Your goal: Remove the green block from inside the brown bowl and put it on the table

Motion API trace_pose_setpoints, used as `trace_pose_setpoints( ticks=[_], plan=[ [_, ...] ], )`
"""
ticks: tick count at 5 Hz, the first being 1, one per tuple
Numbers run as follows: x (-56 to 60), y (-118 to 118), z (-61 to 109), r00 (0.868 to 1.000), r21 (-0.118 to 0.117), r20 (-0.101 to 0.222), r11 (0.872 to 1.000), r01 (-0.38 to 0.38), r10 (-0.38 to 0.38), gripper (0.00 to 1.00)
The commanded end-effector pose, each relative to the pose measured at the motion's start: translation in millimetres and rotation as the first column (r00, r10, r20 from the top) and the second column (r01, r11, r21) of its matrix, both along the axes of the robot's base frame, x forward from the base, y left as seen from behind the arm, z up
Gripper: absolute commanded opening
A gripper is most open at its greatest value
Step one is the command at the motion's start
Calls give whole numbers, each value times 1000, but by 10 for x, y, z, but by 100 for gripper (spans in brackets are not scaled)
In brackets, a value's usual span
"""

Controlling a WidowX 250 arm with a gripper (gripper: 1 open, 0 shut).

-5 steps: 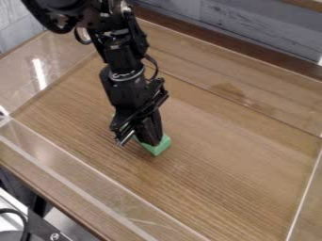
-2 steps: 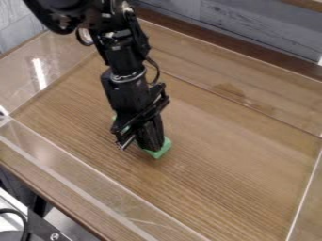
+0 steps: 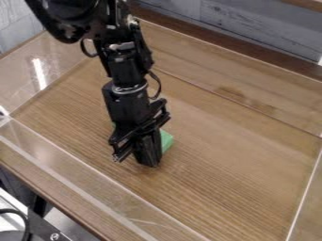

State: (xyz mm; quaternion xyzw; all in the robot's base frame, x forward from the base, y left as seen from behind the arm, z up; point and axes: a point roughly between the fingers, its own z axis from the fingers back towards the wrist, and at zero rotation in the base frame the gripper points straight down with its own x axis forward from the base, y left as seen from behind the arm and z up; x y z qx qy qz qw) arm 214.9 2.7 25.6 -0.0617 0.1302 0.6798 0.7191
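Shifted a little toward the near side of the table (image 3: 233,184) since the earlier frame, my black gripper (image 3: 143,158) now covers the near part of the green block (image 3: 167,141), where before the bar's near end poked out past my fingertips. What shows of the block is a green piece on the far side of my fingers, close against them; it seems to lie on the wood, though I cannot make out its underside. My fingers are pressed together, with nothing that I can see pinched between them, and whether they touch the block I cannot tell. I see no brown bowl around the block, so I judge the taking-out to be done and only the drawing away to be left. The risk lies in how near my fingers are: if I sweep back toward the block, or swing sideways before I have risen, a fingertip could catch its side and turn it or push it along. Opening wide beside it could nudge it too, since a spreading finger would press on its face. Going lower, I could scrape the wood. A straight lift, fingers kept together, looks the safest way to leave the block where it lies.
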Motion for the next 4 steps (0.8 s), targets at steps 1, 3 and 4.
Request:
trace_pose_setpoints(
  ticks=[1,3,4],
  plan=[
    [75,-15,98,995,15,28,995,94,-94,0],
    [90,-80,217,910,28,17,910,414,-415,0],
    [107,-122,338,779,30,29,779,626,-627,0]
  ],
)
